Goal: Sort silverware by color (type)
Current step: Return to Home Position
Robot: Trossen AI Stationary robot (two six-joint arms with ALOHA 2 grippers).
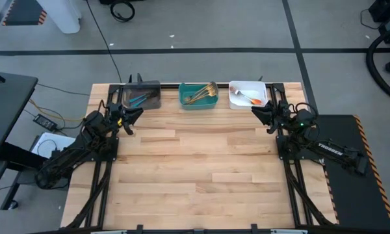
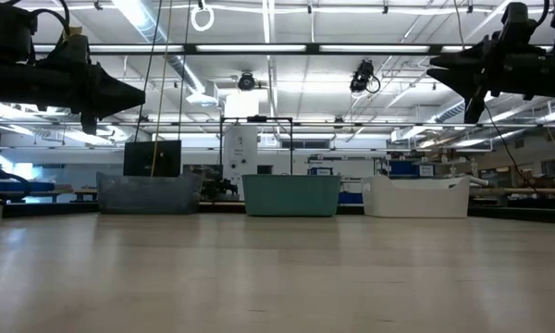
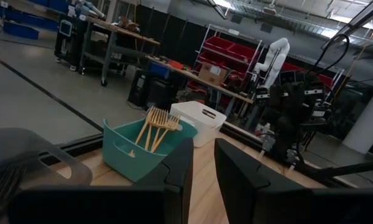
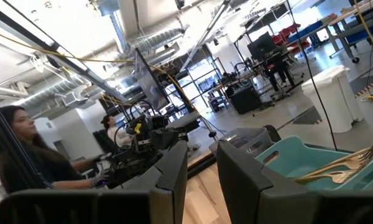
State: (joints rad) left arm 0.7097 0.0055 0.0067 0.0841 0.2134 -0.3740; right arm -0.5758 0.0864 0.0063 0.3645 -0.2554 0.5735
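Note:
Three bins stand in a row along the table's far edge. The grey bin (image 1: 142, 96) holds blue-handled silverware (image 1: 139, 99). In the teal bin (image 1: 198, 95) lie gold forks (image 3: 156, 124), leaning on its wall. An orange-handled piece (image 1: 251, 99) lies in the white bin (image 1: 247, 94). My left gripper (image 3: 203, 146) hangs above the table's left side, near the grey bin, fingers a narrow gap apart with nothing between them. My right gripper (image 4: 202, 149) hangs above the right side, near the white bin, also narrowly open and holding nothing.
The wooden tabletop (image 1: 195, 162) stretches from the bins to the near edge. Both arms' bases stand at the table's left and right edges. A person (image 4: 25, 149) sits beyond the table's left side, seen in the right wrist view.

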